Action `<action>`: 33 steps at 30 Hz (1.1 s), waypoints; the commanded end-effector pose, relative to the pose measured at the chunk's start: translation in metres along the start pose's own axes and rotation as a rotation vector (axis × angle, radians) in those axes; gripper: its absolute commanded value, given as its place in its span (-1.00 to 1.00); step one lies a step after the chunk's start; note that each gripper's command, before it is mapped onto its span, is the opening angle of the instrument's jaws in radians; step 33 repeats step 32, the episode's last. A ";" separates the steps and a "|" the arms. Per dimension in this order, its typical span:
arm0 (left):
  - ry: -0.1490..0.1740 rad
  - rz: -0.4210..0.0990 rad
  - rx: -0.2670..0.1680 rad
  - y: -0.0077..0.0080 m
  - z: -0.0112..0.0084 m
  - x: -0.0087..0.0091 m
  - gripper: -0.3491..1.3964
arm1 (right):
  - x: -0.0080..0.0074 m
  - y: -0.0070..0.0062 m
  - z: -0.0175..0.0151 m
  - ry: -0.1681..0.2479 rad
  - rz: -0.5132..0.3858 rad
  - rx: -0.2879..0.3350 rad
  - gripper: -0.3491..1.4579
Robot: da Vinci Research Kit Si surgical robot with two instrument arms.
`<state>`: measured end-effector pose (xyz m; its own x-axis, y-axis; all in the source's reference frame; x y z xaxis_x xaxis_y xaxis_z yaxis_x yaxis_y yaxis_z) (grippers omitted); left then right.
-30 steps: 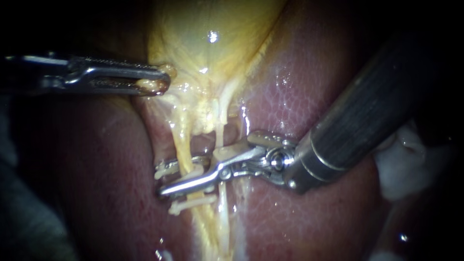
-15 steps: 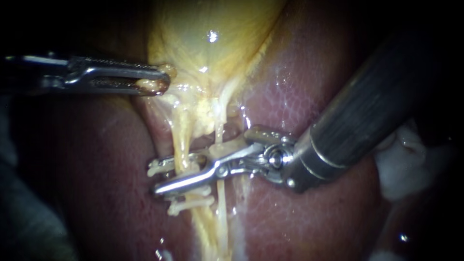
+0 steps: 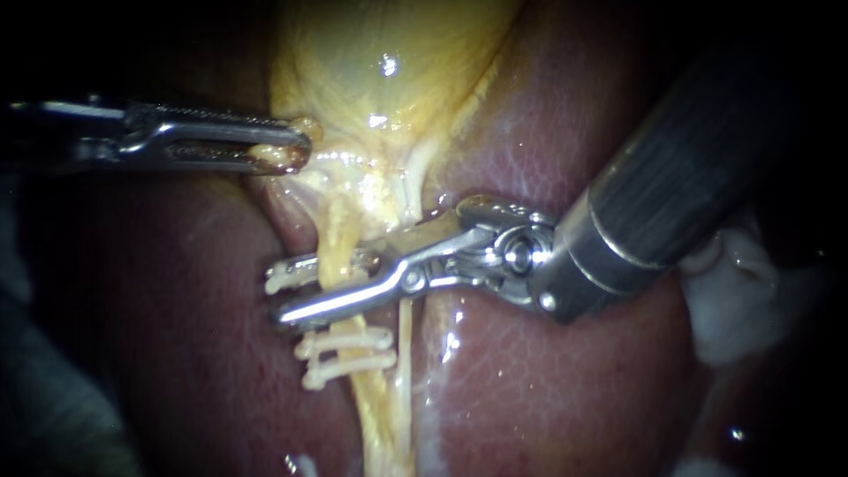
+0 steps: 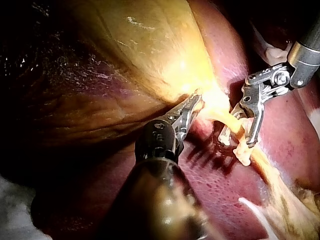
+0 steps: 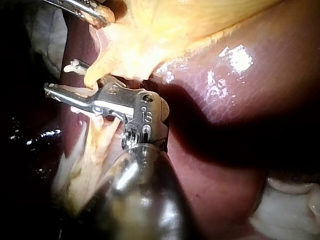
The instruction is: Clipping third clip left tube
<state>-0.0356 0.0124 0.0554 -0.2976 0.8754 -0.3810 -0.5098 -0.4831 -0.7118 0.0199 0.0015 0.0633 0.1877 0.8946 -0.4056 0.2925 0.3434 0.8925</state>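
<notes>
Endoscope view, centre frame: right instrument (image 3: 283, 296) enters from upper right, its jaws standing apart but carrying the third clip (image 3: 281, 277), white and unlatched, seated against both of them. The jaws straddle the left tube (image 3: 340, 238) just above a pair of seated clips (image 3: 353, 338). At upper left, the left instrument (image 3: 300, 147) is clamped on a fold of gallbladder (image 3: 389, 79), drawing it up off the liver (image 3: 548, 380) so the tube runs taut. The step looks like placement done, closing not yet done. The thin right tube (image 3: 405, 340) passes close by the jaw hinge, and I cannot tell whether it lies clear of the clip. Next move likely calls for checking that the clip tips pass beyond the tube's far side, then a steady squeeze to latch, with traction kept constant.
</notes>
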 end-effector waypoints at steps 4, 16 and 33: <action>0.000 0.000 0.000 0.0000 0.0000 0.0000 -1.00 | -0.0001 -0.0001 -0.0003 0.002 0.000 -0.004 -0.36; 0.000 0.001 -0.001 -0.0001 0.0000 0.0000 -1.00 | -0.0002 -0.0004 -0.0009 0.008 0.101 -0.010 -1.00; 0.000 0.001 -0.001 -0.0002 0.0000 0.0001 -1.00 | -0.0005 0.0002 -0.0014 0.021 0.115 -0.029 -1.00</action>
